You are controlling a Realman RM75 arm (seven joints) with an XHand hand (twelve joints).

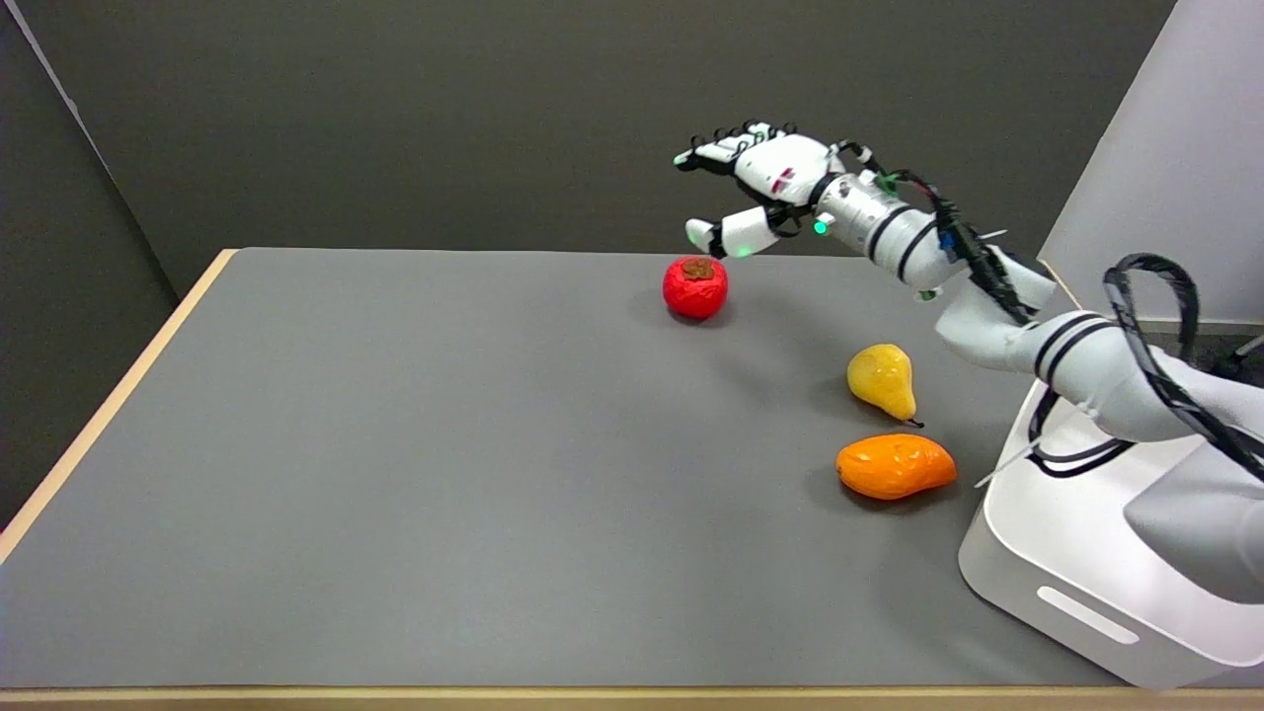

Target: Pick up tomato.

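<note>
A red tomato (695, 287) with a brown stem cap sits on the grey table (395, 444), toward the far middle. My right hand (752, 188) hovers in the air just above and slightly right of the tomato, palm facing down and left. Its fingers are spread apart with nothing in them. The thumb tip hangs a little above the tomato's top, not touching it.
A yellow pear (882, 381) lies to the right of the tomato, and an orange fruit (896, 465) lies nearer the front beside it. A white plastic bin fills the lower right corner. The table's wooden edge runs along the left and front.
</note>
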